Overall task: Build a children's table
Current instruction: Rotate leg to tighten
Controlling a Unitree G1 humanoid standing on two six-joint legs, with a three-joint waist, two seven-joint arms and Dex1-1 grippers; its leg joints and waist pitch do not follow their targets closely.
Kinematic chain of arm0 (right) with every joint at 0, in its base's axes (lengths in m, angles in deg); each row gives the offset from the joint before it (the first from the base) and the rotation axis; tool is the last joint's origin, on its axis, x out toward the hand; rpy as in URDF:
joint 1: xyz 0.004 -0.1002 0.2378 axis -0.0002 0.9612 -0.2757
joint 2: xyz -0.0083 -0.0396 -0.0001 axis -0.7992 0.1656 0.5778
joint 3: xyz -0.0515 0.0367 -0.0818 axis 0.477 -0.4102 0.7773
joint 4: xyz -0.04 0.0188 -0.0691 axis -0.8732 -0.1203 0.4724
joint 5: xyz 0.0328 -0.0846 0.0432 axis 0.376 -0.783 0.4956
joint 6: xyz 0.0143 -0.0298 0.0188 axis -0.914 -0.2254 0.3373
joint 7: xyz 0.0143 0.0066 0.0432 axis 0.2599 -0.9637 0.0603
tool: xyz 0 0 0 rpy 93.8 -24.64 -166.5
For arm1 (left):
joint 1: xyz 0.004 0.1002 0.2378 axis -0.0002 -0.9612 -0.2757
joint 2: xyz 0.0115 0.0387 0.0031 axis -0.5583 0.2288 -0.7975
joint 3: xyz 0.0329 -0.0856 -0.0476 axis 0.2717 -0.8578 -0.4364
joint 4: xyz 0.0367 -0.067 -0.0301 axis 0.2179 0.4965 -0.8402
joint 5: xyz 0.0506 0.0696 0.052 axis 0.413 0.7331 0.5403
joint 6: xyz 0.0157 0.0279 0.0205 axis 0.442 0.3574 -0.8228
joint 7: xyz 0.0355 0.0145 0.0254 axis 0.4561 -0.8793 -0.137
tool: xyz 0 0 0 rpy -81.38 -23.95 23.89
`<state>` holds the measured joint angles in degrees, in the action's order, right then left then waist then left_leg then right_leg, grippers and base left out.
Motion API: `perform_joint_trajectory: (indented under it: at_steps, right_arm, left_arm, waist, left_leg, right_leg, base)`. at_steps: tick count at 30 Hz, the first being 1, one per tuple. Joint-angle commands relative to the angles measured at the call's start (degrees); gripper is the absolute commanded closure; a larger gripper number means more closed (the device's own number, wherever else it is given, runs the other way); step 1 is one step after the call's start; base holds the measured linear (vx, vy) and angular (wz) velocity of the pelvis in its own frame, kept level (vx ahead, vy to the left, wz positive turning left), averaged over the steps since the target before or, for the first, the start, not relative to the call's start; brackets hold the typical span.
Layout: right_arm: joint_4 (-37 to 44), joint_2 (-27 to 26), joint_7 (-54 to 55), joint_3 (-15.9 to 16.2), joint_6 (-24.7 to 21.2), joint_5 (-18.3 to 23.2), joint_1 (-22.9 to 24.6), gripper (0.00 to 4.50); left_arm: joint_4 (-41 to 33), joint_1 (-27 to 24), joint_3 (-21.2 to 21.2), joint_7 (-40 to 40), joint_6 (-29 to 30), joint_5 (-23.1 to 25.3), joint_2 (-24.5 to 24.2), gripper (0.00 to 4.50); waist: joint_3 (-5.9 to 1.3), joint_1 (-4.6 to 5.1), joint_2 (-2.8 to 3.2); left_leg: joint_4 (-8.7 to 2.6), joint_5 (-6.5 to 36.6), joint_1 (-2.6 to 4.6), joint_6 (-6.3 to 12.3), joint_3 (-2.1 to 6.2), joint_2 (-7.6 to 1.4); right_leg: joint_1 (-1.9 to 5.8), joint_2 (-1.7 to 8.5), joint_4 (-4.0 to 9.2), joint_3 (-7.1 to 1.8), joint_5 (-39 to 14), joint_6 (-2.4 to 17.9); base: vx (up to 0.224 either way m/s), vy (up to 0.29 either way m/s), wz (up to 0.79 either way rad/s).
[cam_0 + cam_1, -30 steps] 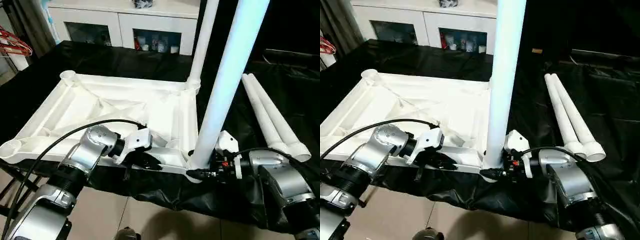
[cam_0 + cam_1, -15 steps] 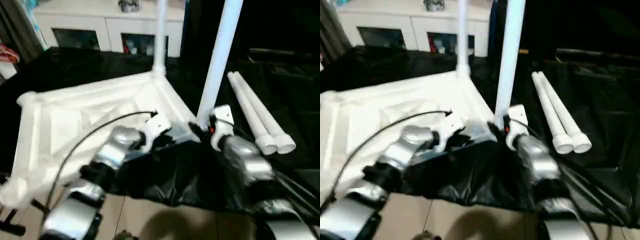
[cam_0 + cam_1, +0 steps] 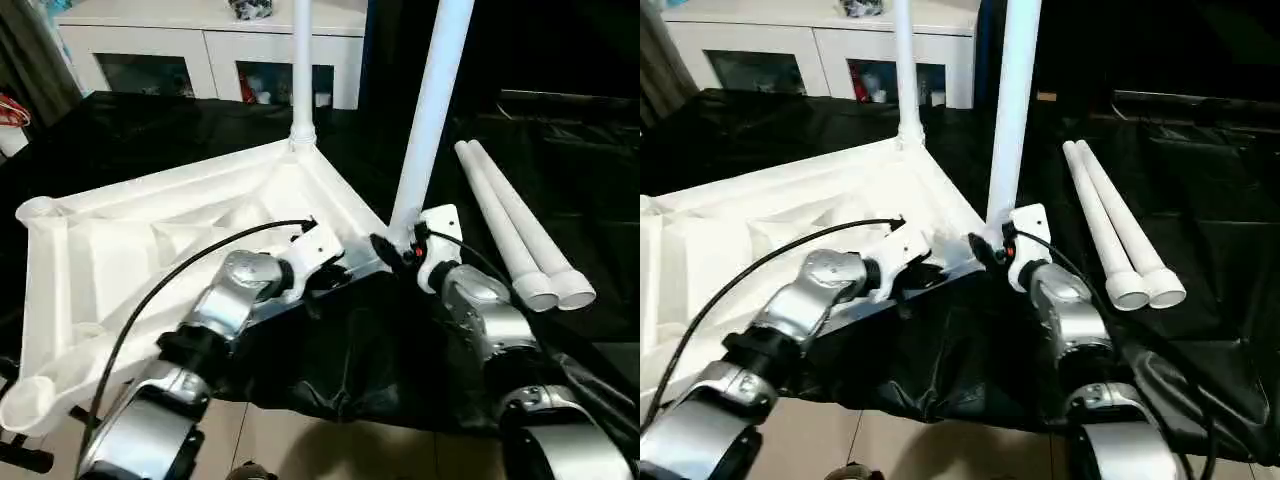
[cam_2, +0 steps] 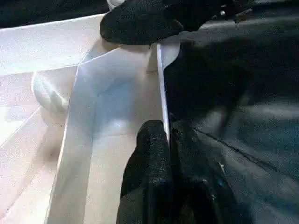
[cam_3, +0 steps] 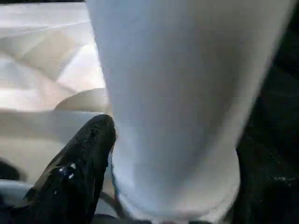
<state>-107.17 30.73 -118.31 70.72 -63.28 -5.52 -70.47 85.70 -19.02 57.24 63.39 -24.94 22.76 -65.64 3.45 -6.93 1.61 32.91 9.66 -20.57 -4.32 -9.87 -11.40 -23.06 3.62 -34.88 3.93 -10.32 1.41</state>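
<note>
- The children's table top [image 3: 180,225] is lying upside down on the black-covered desk [image 3: 180,120], ribbed underside facing up, and its near-left corner hangs out past the desk edge.
- Two legs are already standing in their corner sockets: the far leg [image 3: 301,60] and the near leg [image 3: 430,110]. So roughly halfway, I'd say.
- The two spare legs [image 3: 520,235] lie side by side on the black cover to the right, well apart from the top, nobody touching them.
- That leaves the two left-hand sockets open: the far-left socket [image 3: 33,210] and the near-left socket [image 3: 28,405].
- The left gripper [image 4: 166,140] has its jaws pressed together on the thin rim [image 4: 160,84] of the top, pinching it along the near edge, close to the near leg's corner.
- The right gripper [image 3: 393,250] is right at the base of the near leg. In the right wrist view one black finger [image 5: 88,144] sits against the leg's foot, but I can't tell whether the jaws are clamped on it or spread.
- My guess at what's left: fetch a spare leg, seat it in an open socket, repeat, then flip the whole thing upright.
</note>
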Motion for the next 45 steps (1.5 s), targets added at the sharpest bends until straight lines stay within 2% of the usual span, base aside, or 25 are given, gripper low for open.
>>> perform_joint_trajectory:
  at_steps: [1,4,7,8,9,11,12,13,14,17,18,20,22,30,32,34,35,36,37,39,40,42,45]
  right_arm:
    - [1.7,-0.6,-8.1,5.6,0.3,-0.3,1.5,0.92]
    - [3.1,1.2,-12.0,6.5,0.7,0.2,2.2,0.92]
    - [5.0,2.8,-16.1,7.6,0.2,0.9,3.1,0.92]
    - [7.5,4.4,-20.6,8.7,-0.4,1.4,4.3,0.92]
    - [7.5,4.4,-20.6,8.7,-0.4,1.4,4.3,0.92]
    - [12.2,7.3,-28.4,10.9,-1.9,2.7,6.7,0.92]
    - [13.4,8.0,-30.2,11.4,-2.4,3.1,7.2,0.92]
    - [13.4,8.0,-30.2,11.4,-2.4,3.1,7.2,0.92]
    - [16.6,9.7,-34.2,12.6,-3.6,4.2,8.8,1.19]
    - [21.8,12.2,-39.4,14.8,-5.0,5.4,11.4,1.34]
    - [23.0,12.8,-40.4,15.4,-5.2,5.6,12.0,1.34]
    - [24.1,13.4,-41.1,16.0,-5.3,5.6,12.6,1.66]
    - [24.6,13.8,-41.6,16.3,-5.4,5.6,13.0,1.70]
    - [27.2,14.4,-42.6,16.7,-7.4,5.6,14.0,1.76]
    - [26.5,12.0,-37.7,15.5,-8.3,5.5,14.2,1.76]
    - [26.1,11.4,-36.6,15.1,-8.3,5.4,14.1,1.77]
    - [24.5,9.8,-32.7,13.9,-8.5,4.8,13.6,1.77]
    - [24.5,9.8,-32.7,13.9,-8.5,4.8,13.6,1.77]
    - [21.9,7.6,-27.1,12.2,-8.3,3.9,12.6,1.77]
    - [19.0,5.5,-21.1,10.7,-8.0,2.8,11.5,1.77]
    - [16.2,3.2,-15.4,9.0,-8.0,2.2,10.4,1.77]
    - [13.2,0.6,-9.0,7.2,-8.4,1.9,9.1,1.77]
    - [8.1,-4.0,2.1,4.2,-9.1,1.9,6.8,1.77]
  left_arm:
    - [-3.1,0.1,3.4,5.6,-3.1,-2.1,0.7,4.50]
    - [-3.7,-0.1,3.3,8.1,-3.5,-2.8,-0.7,4.50]
    - [-3.9,-0.1,3.3,10.0,-3.8,-3.2,-1.9,4.50]
    - [-4.0,-0.1,3.3,11.8,-4.1,-3.5,-3.0,4.50]
    - [-4.0,-0.1,3.3,11.8,-4.1,-3.5,-3.0,4.50]
    - [-4.1,-0.1,3.0,14.9,-4.7,-4.0,-4.9,4.50]
    - [-4.2,-0.1,2.9,15.7,-4.8,-4.2,-5.3,4.50]
    - [-4.2,-0.1,2.9,15.7,-4.8,-4.2,-5.3,4.50]
    - [-4.2,0.0,2.7,17.5,-5.2,-4.7,-6.4,4.50]
    - [-4.5,0.0,2.5,20.6,-5.5,-5.7,-8.1,4.50]
    - [-4.6,0.0,2.4,21.3,-5.6,-5.9,-8.5,4.50]
    - [-4.6,-0.1,2.4,21.9,-5.7,-6.0,-9.0,4.50]
    - [-4.6,-0.1,2.3,22.2,-5.7,-6.0,-9.3,4.50]
    - [-3.8,0.0,2.1,22.4,-6.4,-5.8,-9.8,4.50]
    - [-4.1,-0.2,1.1,18.9,-4.9,-5.9,-8.7,4.50]
    - [-4.2,-0.2,0.8,18.1,-4.4,-5.9,-8.4,4.50]
    - [-4.1,-0.2,0.5,16.0,-3.8,-5.5,-7.6,4.50]
    - [-4.1,-0.2,0.5,16.0,-3.8,-5.5,-7.6,4.50]
    - [-3.9,0.0,0.4,13.1,-3.0,-4.6,-6.5,4.50]
    - [-3.7,0.1,0.3,10.3,-2.1,-3.8,-5.2,4.50]
    - [-3.5,0.3,0.2,7.5,-0.9,-3.3,-3.5,4.50]
    - [-3.0,0.5,0.3,4.6,0.1,-3.0,-1.4,4.50]
    - [-1.5,1.4,1.0,-0.6,0.9,-1.8,2.4,4.50]
  waist:
    - [-3.87,-0.29,-0.43]
    - [-3.76,-0.46,-0.35]
    - [-3.75,-0.74,-0.57]
    - [-3.77,-0.76,-0.60]
    - [-3.77,-0.76,-0.60]
    - [-4.05,-1.48,-0.73]
    - [-4.01,-1.53,-0.85]
    - [-4.05,-1.81,-0.67]
    - [-4.02,-1.75,-0.67]
    - [-3.98,-2.33,-0.67]
    - [-3.92,-2.55,-0.68]
    - [-3.87,-2.74,-0.72]
    - [-3.87,-2.75,-0.69]
    - [-4.17,-3.03,-0.74]
    - [-4.13,-3.08,-0.62]
    - [-3.93,-2.88,-0.65]
    - [-3.93,-2.88,-0.79]
    - [-3.83,-2.81,-0.64]
    - [-3.80,-2.65,-0.79]
    - [-3.52,-1.99,-0.70]
    - [-3.68,-1.61,-0.57]
    - [-3.63,-0.91,-0.57]
    - [-3.66,-0.71,-0.34]
  left_leg:
    - [-3.54,13.3,0.11,2.59,0.48,-1.65]
    - [-3.65,14.1,0.13,2.64,0.45,-1.85]
    - [-3.66,14.2,0.24,2.53,0.51,-1.87]
    - [-3.57,13.6,0.15,2.88,0.39,-1.86]
    - [-3.57,13.6,0.15,2.88,0.39,-1.86]
    - [-3.31,11.6,-0.01,3.67,0.39,-1.88]
    - [-3.32,11.4,-0.01,3.99,0.34,-1.92]
    - [-3.19,11.3,0.02,4.38,0.27,-2.02]
    - [-3.26,11.3,-0.05,4.33,0.30,-2.06]
    - [-3.25,11.3,0.03,4.43,0.36,-2.12]
    - [-3.29,11.9,0.02,4.34,0.33,-2.18]
    - [-3.38,12.7,0.00,3.52,0.41,-2.14]
    - [-3.45,13.1,0.06,2.96,0.47,-2.14]
    - [-3.13,10.7,-0.11,3.45,0.43,-2.04]
    - [-3.15,10.8,-0.13,3.29,0.46,-2.04]
    - [-3.34,12.4,-0.05,2.50,0.49,-1.98]
    - [-3.38,12.7,-0.04,2.39,0.53,-1.95]
    - [-3.48,13.3,0.07,1.90,0.59,-1.97]
    - [-3.60,13.8,0.06,1.58,0.67,-1.99]
    - [-3.89,15.7,0.13,0.46,0.81,-1.97]
    - [-3.91,16.2,0.32,-0.23,0.95,-1.91]
    - [-3.91,16.4,0.34,-0.52,0.90,-1.82]
    - [-3.82,16.2,0.56,-0.35,0.80,-1.68]
  right_leg:
    - [3.10,4.77,4.68,-2.61,-14.0,11.1]
    - [2.92,4.75,4.70,-2.70,-15.2,10.8]
    - [3.01,4.79,4.84,-2.68,-16.5,10.4]
    - [2.93,4.70,4.75,-2.76,-15.3,10.6]
    - [2.93,4.70,4.75,-2.76,-15.3,10.6]
    - [3.16,4.67,4.33,-2.66,-12.7,10.9]
    - [3.14,4.55,4.37,-2.69,-12.4,10.8]
    - [2.85,4.65,4.27,-2.75,-12.2,10.9]
    - [2.83,4.70,4.25,-2.71,-12.1,11.1]
    - [2.88,4.63,4.33,-2.68,-12.5,10.9]
    - [2.78,4.70,4.41,-2.77,-13.4,10.6]
    - [2.70,4.90,4.61,-2.70,-15.9,10.2]
    - [2.68,4.94,4.72,-2.72,-17.2,9.8]
    - [2.81,4.73,4.18,-2.66,-13.0,10.5]
    - [2.79,4.81,4.23,-2.61,-13.4,10.5]
    - [2.70,4.83,4.55,-2.57,-16.4,9.9]
    - [2.76,4.88,4.64,-2.56,-17.3,9.6]
    - [2.56,4.94,4.80,-2.63,-18.8,9.2]
    - [2.68,4.96,4.90,-2.61,-19.9,8.8]
    - [2.40,5.06,5.09,-2.51,-22.4,8.6]
    - [2.58,5.23,5.20,-2.49,-23.4,8.4]
    - [2.44,5.02,5.19,-2.61,-22.0,8.8]
    - [2.44,4.97,5.29,-2.72,-21.2,8.7]
  base:
    - [0.000,0.000,0.00]
    - [0.000,0.000,0.00]
    - [0.000,0.000,0.00]
    - [0.000,0.000,0.00]
    - [0.000,0.000,0.00]
    - [0.000,0.000,0.00]
    - [0.000,0.000,0.00]
    - [0.000,0.000,0.00]
    - [0.000,0.000,0.00]
    - [0.000,0.000,0.00]
    - [0.000,0.000,0.00]
    - [0.000,0.000,0.00]
    - [0.000,0.000,0.00]
    - [0.000,0.000,0.00]
    - [0.000,0.000,0.00]
    - [0.000,0.000,0.00]
    - [0.000,0.000,0.00]
    - [0.000,0.000,0.00]
    - [0.000,0.000,0.00]
    - [0.000,0.000,0.00]
    - [0.000,0.000,0.00]
    - [0.000,0.000,0.00]
    - [0.000,0.000,0.00]
